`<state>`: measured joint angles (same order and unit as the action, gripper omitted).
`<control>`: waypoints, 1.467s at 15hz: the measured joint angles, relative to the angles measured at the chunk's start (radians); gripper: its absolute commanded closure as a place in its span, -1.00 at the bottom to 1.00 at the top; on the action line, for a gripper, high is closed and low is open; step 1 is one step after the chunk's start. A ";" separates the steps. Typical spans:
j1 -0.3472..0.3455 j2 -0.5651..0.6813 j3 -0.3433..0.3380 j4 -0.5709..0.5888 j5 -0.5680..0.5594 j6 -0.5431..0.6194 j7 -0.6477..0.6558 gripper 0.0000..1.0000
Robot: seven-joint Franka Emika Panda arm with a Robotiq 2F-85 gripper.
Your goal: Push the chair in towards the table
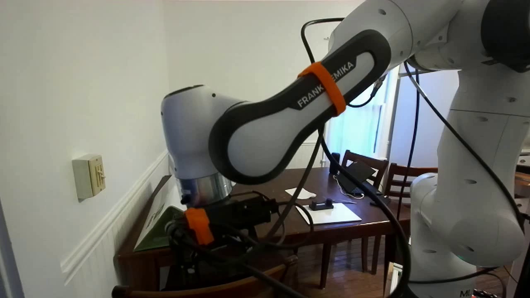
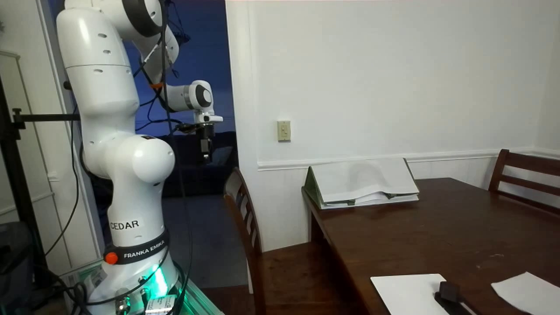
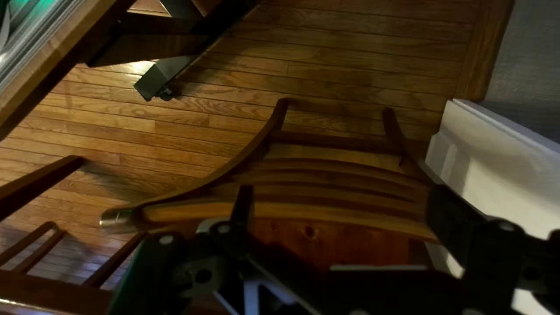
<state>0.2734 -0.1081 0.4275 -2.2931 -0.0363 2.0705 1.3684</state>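
Observation:
The brown wooden chair (image 2: 246, 218) stands at the end of the dark table (image 2: 442, 232). Its slatted back is apart from the table edge, and its seat (image 2: 293, 267) reaches to the edge. In an exterior view only the chair's top rail (image 1: 232, 288) shows, low in front of the table (image 1: 285, 178). My gripper (image 2: 206, 153) points down, above the chair back and on its side away from the table. In the wrist view my gripper (image 3: 343, 205) is open, its fingers wide apart with nothing held. The chair back (image 3: 323, 179) shows below and between them; contact is not visible.
A white wall (image 3: 494, 170) runs close beside the chair. A green binder (image 2: 363, 183) lies on the table near it. A white board (image 1: 331, 213) with a black holder, a paper and a laptop (image 1: 358, 178) are on the table. Another chair (image 2: 531, 175) stands behind.

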 measured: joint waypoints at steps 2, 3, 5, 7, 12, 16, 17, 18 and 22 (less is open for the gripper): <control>0.020 0.016 0.011 -0.045 -0.025 0.045 0.084 -1.00; 0.027 0.026 0.016 -0.066 -0.049 0.066 0.129 -1.00; 0.041 0.049 0.020 -0.103 -0.090 0.113 0.206 -1.00; 0.047 0.072 0.020 -0.131 -0.135 0.150 0.269 -1.00; 0.048 0.105 0.017 -0.161 -0.203 0.192 0.332 -1.00; 0.050 0.108 0.007 -0.161 -0.213 0.199 0.352 -1.00; 0.049 0.113 -0.002 -0.162 -0.233 0.220 0.374 -1.00; 0.049 0.121 -0.013 -0.163 -0.254 0.250 0.398 -1.00; 0.048 0.176 -0.056 -0.166 -0.314 0.376 0.460 -0.17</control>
<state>0.3217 0.0679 0.3714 -2.4594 -0.3504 2.4468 1.8279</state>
